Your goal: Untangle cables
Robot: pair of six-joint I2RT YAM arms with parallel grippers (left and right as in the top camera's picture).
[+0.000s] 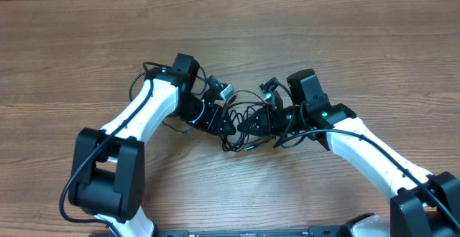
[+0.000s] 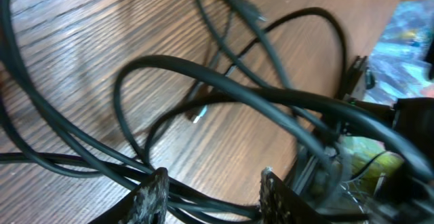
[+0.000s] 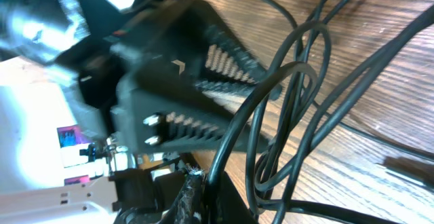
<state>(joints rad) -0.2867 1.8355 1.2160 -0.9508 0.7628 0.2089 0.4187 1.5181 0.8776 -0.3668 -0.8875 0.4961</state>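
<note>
Presently catalogued: thin black flexible cables (image 1: 244,124), lying in one knotted heap at the middle of the brown wood-grain surface (image 1: 230,21), directly between the two pincers that are meeting over it from either side. The left pincer (image 2: 211,198) is standing partly open, its fingers (image 2: 153,195) straddling a couple of strands that are running through the gap without being squeezed. The right pincer (image 3: 207,195) is sitting fully closed and appears to be pinching one strand, which is rising from between its tips into a stack of overlapping loops. A small silver-tipped plug end (image 2: 196,115) is resting on the wood inside a loop, near the left pincer. Judged step: one side is anchoring while the other is seeking a strand to draw out. Handling note: the left pincer is wanting a single strand, not a bundle, ideally the one leading to that free plug. Pulling is best going slowly, low and outward, away from the anchored side, with the plug being fed back through its loop, since a hard tug is likely tightening the knot. The pincers are working very near each other, so contact between them is a risk.
</note>
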